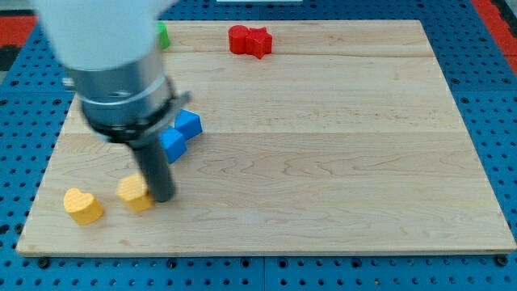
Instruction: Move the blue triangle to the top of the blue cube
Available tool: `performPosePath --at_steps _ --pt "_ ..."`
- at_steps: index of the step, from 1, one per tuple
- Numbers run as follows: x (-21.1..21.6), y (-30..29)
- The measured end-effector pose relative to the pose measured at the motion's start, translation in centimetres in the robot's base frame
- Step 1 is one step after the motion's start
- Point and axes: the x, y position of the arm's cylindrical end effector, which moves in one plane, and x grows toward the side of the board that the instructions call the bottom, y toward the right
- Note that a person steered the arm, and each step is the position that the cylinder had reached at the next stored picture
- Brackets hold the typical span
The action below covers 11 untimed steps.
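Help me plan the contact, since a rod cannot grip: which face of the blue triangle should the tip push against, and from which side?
Judging by the layout, push rather than grip. The blue triangle lies just below-left of the blue cube, seemingly touching. My tip sits below it, beside a yellow block. Come from the view's bottom-left against its lower face, steering around the cube's left.

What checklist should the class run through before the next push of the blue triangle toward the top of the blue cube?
1. My tip located: ok, beside a yellow block, below the blue blocks.
2. Two blue blocks seen, upper and lower: ok.
3. Which is the triangle: cannot tell, the arm partly hides them.
4. Tip touching a blue block: not ok.
5. Red block and green block far from the blue pair: ok.
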Motion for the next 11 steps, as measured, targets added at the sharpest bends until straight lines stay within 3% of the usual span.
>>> performPosePath --at_steps 1,3,5,6,8,10,11 --pt "-1.4 -4.4" --pt "-10.3 7.3" --pt "-12.0 -4.2" --pt "-16.1 0.8" --pt "-15.2 6.9" --pt "-26.9 3.6" --pt "-28.4 2.9"
